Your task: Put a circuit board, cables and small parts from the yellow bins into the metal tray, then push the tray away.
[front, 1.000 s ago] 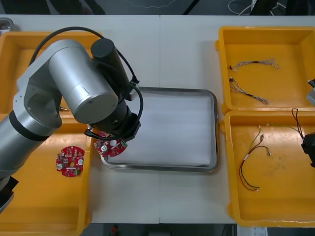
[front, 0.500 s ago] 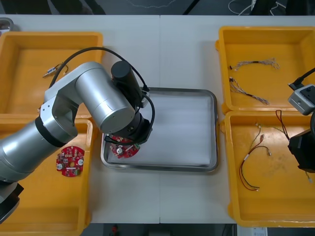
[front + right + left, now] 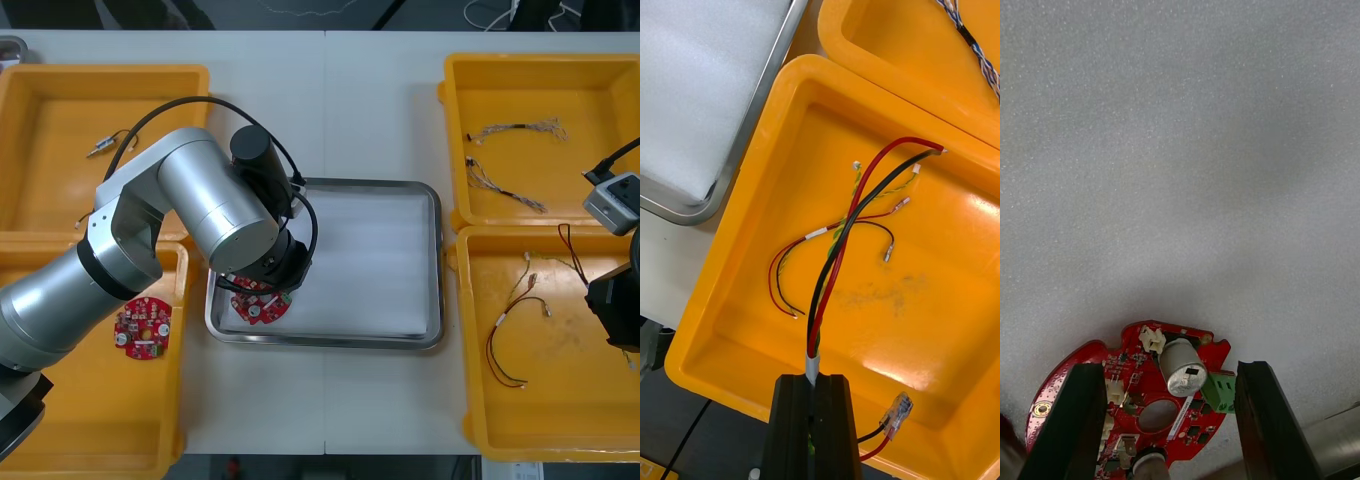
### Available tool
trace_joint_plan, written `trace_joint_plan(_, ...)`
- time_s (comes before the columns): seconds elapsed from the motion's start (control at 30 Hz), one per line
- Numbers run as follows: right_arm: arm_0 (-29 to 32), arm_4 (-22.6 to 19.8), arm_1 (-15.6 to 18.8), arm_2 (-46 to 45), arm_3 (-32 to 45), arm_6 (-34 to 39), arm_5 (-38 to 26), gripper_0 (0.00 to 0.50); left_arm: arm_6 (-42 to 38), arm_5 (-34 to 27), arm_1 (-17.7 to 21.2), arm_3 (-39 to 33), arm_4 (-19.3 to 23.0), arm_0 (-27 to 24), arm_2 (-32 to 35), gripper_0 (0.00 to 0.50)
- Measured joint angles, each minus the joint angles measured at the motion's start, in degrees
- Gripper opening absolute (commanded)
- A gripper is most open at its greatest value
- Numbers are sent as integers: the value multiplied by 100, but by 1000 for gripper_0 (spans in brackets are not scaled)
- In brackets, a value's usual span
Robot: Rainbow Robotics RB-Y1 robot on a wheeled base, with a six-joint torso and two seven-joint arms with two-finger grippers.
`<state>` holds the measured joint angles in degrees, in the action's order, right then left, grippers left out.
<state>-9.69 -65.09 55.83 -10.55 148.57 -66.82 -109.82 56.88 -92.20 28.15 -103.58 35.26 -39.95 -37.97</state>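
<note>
Here, light table (image 3: 330,90), white-lined metal tray (image 3: 436,270), left hand (image 3: 1169,367) spread over circuit board (image 3: 1127,360), right hand (image 3: 814,381) pinching cable (image 3: 836,262).

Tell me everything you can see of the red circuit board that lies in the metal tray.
The circuit board is round and red, with a hole at its middle, a silver cylinder, a green block at its edge and small white connectors. It lies flat, parts up, on the white inside of the metal tray, in its near left corner. The left gripper hangs over it, jaws open, one at each side; whether they touch it I cannot tell.
</note>
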Motion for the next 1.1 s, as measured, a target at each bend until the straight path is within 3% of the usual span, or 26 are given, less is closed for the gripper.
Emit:
trace_joint_plan(0.27,-5,0,0,0,0,-24,0,0,0,-120,-9,-17,0,-29,91,500)
trace_joint_plan(0.63,-612,-353,0,120,1,-200,0,0,0,-1583,-71,-728,45,-102,1192,500)
trace_joint_plan(0.87,-1605,-256,6,1311,1,-200,-1,0,0,-1739,-9,-1202,194,-103,2164,500)
trace_joint_plan(1.1,-2800,19,13,2935,-18,-200,-2,0,0,-1742,436,-1230,345,-104,2642,500)
